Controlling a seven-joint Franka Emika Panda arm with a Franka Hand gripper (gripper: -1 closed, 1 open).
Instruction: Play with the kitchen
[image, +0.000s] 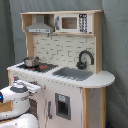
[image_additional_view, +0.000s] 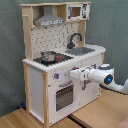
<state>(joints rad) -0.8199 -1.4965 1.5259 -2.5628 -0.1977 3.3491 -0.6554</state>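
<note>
Grey curtain backs the kitchen (image_additional_view: 57, 60), which stands on a wooden floor (image_additional_view: 30, 119). Beside its oven door (image_additional_view: 64, 96), the gripper (image_additional_view: 73, 75) reaches toward the front panel; jaw opening cannot be told. Likely next: touching the knobs.

Kitchen (image_additional_view: 50, 75) stands on a wooden floor (image_additional_view: 100, 112) against a grey backdrop (image_additional_view: 10, 50). Pot (image_additional_view: 48, 56) sits on the stovetop (image_additional_view: 52, 59); black faucet (image_additional_view: 74, 39) rises behind the sink (image_additional_view: 82, 50). Arm (image_additional_view: 102, 78) reaches in from the second exterior view's right, its gripper (image_additional_view: 73, 75) at the front panel above the oven door (image_additional_view: 64, 96)
</note>
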